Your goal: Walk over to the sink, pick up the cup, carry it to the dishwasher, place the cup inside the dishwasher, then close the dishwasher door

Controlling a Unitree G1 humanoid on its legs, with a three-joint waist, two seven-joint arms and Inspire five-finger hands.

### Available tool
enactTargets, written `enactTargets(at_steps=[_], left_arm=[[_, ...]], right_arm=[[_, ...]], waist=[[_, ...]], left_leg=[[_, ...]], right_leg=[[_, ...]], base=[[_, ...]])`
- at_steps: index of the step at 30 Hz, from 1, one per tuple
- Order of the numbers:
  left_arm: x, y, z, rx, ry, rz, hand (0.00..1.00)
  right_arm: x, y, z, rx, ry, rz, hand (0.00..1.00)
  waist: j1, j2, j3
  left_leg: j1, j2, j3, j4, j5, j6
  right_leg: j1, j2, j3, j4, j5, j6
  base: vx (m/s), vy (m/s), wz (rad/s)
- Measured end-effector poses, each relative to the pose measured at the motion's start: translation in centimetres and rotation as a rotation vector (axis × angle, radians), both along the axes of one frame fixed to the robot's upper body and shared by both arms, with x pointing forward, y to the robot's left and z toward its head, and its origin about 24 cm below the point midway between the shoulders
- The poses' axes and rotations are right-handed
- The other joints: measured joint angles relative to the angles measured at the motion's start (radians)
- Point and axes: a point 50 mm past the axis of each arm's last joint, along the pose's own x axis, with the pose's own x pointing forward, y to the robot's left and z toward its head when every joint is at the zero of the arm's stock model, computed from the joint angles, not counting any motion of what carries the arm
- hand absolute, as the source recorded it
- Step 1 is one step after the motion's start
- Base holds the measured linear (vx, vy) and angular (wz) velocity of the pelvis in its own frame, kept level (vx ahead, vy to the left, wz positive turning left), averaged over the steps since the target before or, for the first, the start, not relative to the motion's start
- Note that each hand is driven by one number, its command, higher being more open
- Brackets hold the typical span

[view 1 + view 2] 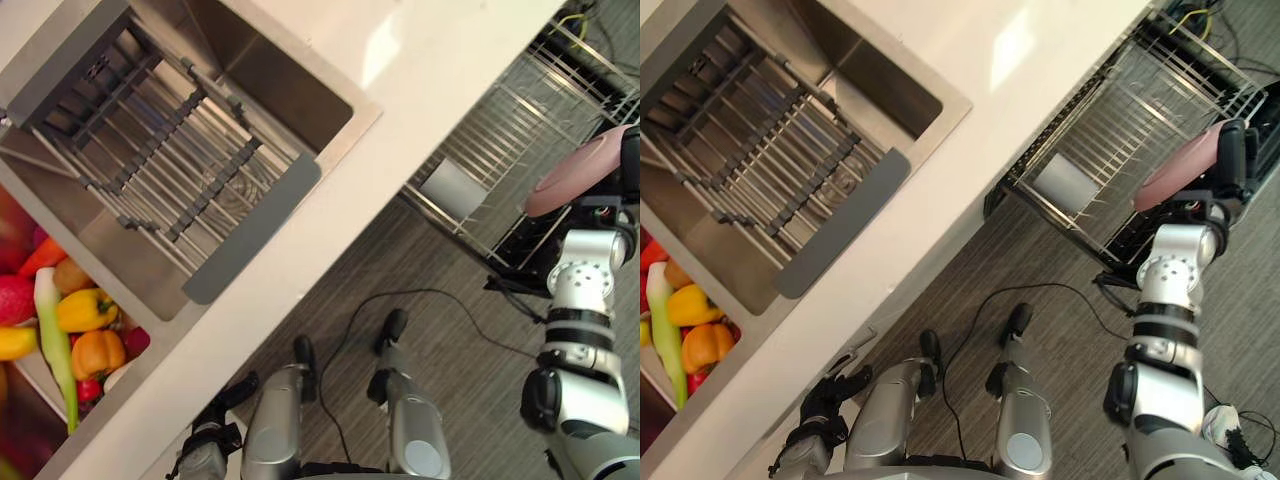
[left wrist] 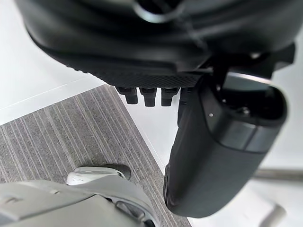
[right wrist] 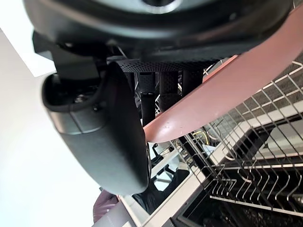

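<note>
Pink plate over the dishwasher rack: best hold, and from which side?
The rim, edge-on. The pink plate is thin and flat, so a pinch across its edge suits it: thumb on one face, fingers on the other, as the right hand has it above the dishwasher rack. That likely leaves the far edge free to slot between the wires.

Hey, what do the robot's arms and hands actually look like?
The right arm is made of rounded silver-grey shells joined by black bands and dark joints. The right robot hand is matt black, with a broad smooth thumb, a row of slim ridged fingers and a finely dotted palm. The left robot hand looks the same: black, with a bulky rounded thumb and a textured palm.
</note>
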Motion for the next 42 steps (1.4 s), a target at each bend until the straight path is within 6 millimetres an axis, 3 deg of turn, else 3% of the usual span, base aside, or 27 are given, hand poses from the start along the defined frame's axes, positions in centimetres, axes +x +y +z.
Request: enactTargets(at_steps=[4,5,12,17,25,30,32,34,37,42], left_arm=[[0.8,-0.8,0.2,-0.014,-0.017,-0.041,1.0],[1.0,-1.0,0.3,-0.02,-0.021,-0.051,1.0],[1.8,-1.9,0.7,-0.036,-0.057,-0.088,1.0],[1.8,-2.4,0.7,-0.056,-0.064,-0.098,1.0],[1.9,-2.5,0.7,-0.064,-0.071,-0.107,1.0],[1.1,-2.2,0.4,-0.061,-0.052,-0.096,1.0],[0.5,-1.8,0.2,-0.057,-0.039,-0.083,1.0],[-0.2,-1.4,0.0,-0.05,-0.022,-0.067,1.0],[-1.7,-0.8,-0.4,-0.039,0.013,-0.043,1.0],[-4.4,-0.5,-1.6,-0.046,0.106,0.003,1.0]], right_arm=[[0.5,-1.3,2.2,-0.054,0.088,-0.045,0.0],[0.5,-1.7,2.4,-0.075,0.13,-0.06,1.0],[1.2,-2.2,3.7,-0.217,0.316,-0.052,1.0],[1.4,-2.0,4.2,-0.255,0.311,-0.024,1.0],[1.5,-1.7,6.8,-0.341,0.217,0.012,1.0],[0.9,0.7,11.3,-0.519,0.013,0.081,1.0],[0.7,1.6,12.0,-0.575,-0.039,0.102,1.0],[0.7,2.3,11.9,-0.604,-0.067,0.126,1.0],[0.9,2.7,10.3,-0.651,-0.001,0.12,1.0],[-0.6,-0.2,5.6,-0.599,0.174,0.011,1.0]], waist=[[0.006,0.034,0.017],[0.008,0.04,0.018],[0.018,0.079,0.025],[0.014,0.103,0.025],[0.012,0.102,0.026],[-0.002,0.096,0.028],[-0.01,0.085,0.024],[-0.014,0.066,0.018],[-0.015,0.032,-0.001],[-0.024,0.008,-0.052]], left_leg=[[-0.056,-0.014,-0.016,0.043,-0.006,0.016],[-0.072,-0.018,-0.018,0.057,-0.008,0.02],[-0.132,-0.02,-0.029,0.112,-0.016,0.03],[-0.136,-0.017,-0.029,0.123,-0.016,0.03],[-0.102,-0.006,-0.036,0.136,-0.016,0.03],[-0.03,-0.003,-0.046,0.099,-0.012,0.021],[0.003,0.0,-0.052,0.077,-0.008,0.014],[0.039,0.004,-0.055,0.051,-0.003,0.007],[0.103,0.013,-0.053,-0.004,0.003,-0.005],[0.219,0.014,-0.039,-0.096,0.009,-0.012]], right_leg=[[-0.034,-0.015,0.005,0.0,0.027,-0.002],[-0.042,-0.021,0.005,0.0,0.028,-0.001],[-0.067,-0.03,0.009,0.0,0.034,0.004],[-0.066,-0.029,0.009,0.0,0.034,0.003],[-0.023,-0.025,-0.002,-0.001,0.013,-0.016],[0.042,-0.021,-0.026,-0.006,-0.017,-0.003],[0.067,-0.016,-0.034,-0.006,-0.026,-0.003],[0.092,-0.008,-0.039,-0.006,-0.032,-0.002],[0.129,0.008,-0.045,-0.001,-0.038,0.003],[0.194,0.017,-0.053,0.0,-0.037,0.003]], base=[[-0.06,0.188,0.07],[-0.06,0.142,0.09],[-0.07,0.118,0.06],[-0.04,0.097,-0.01],[-0.05,0.105,0.01],[-0.04,0.094,0.04],[0.04,0.042,0.07],[0.08,0.02,0.01],[0.12,0.009,-0.07],[0.11,0.054,-0.07]])
